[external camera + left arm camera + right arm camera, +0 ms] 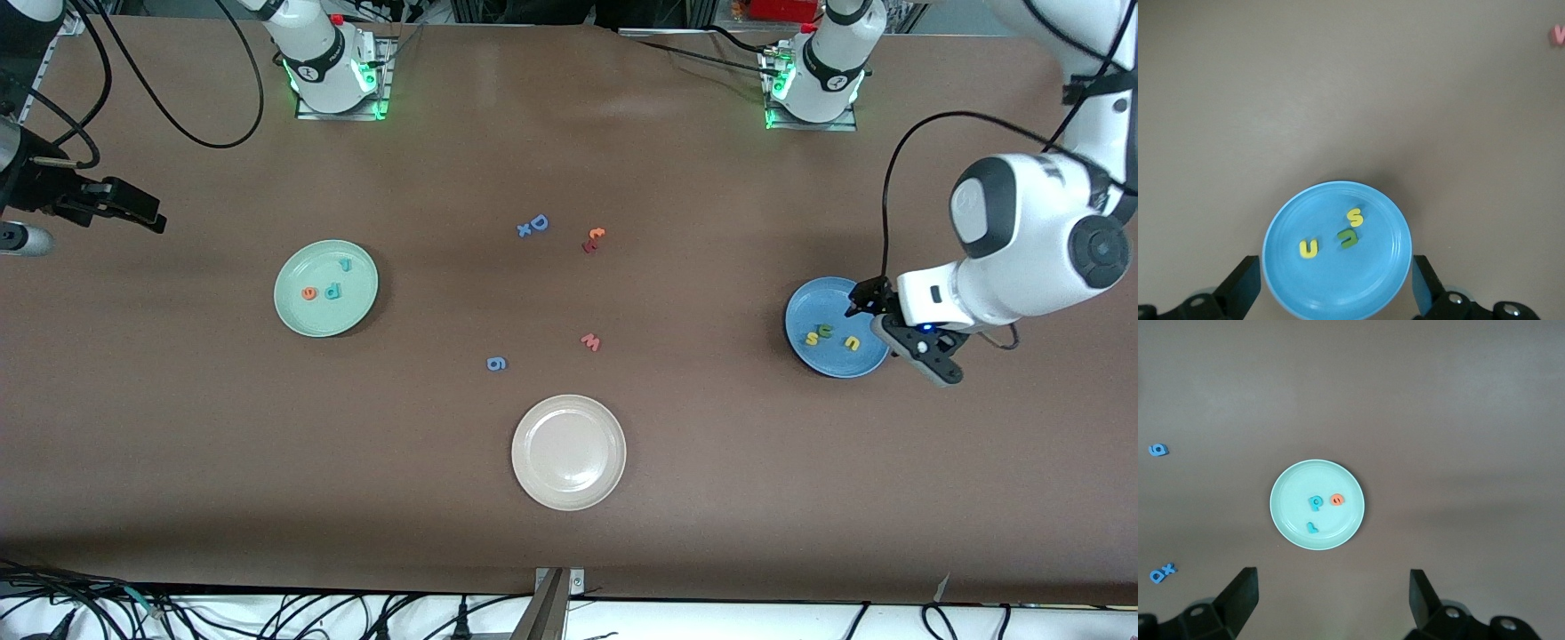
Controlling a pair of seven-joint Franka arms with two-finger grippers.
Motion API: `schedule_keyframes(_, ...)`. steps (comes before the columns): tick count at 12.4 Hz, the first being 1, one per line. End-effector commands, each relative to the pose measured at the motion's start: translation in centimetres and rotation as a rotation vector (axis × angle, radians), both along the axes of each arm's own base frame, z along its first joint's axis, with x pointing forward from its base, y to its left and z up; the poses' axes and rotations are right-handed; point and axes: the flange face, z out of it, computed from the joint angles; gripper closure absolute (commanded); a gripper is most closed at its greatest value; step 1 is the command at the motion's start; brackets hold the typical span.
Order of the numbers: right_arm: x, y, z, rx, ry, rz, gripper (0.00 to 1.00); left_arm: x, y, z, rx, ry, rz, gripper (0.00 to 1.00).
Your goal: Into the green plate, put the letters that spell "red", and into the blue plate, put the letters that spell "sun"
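Yellow "s" [812,339], olive "n" [825,331] & yellow "u" [852,343] are lying in the blue plate [831,364], directly under the left claw [893,331], which is hanging spread wide, holding nothing. Teal "r" [345,264], "d" [332,291] & orange "e" [309,292] are sitting in the green plate [298,311]. Right claw [1331,597] is hovering released above it. Nothing seems left to fetch.

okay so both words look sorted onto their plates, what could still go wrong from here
1. The left gripper hangs open at the edge of the blue plate; pulling away low could nudge the plate and scatter the yellow "u", yellow "s" and olive "n".
2. The "s" and "n" touch, so one bump shifts both.
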Motion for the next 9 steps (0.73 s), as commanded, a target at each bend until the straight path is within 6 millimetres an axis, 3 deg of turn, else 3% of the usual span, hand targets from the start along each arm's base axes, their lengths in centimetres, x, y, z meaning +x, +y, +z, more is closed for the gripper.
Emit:
schedule_keyframes(1,0.5,0.3,1.1,-0.002,0.006,0.018,0.0,-0.7,-0.3,4.4,0.031,-0.006,0.105,0.0)
schedule_keyframes(4,0.4,-0.7,0.6,0.033,0.021,-0.006,0.0,-0.4,-0.7,8.8,0.073,0.032,0.204,0.0)
schedule_keyframes(9,0.3,-1.1,0.7,0.033,0.021,-0.011,0.0,-0.6,-1.7,11.5,0.096,0.071,0.445,0.0)
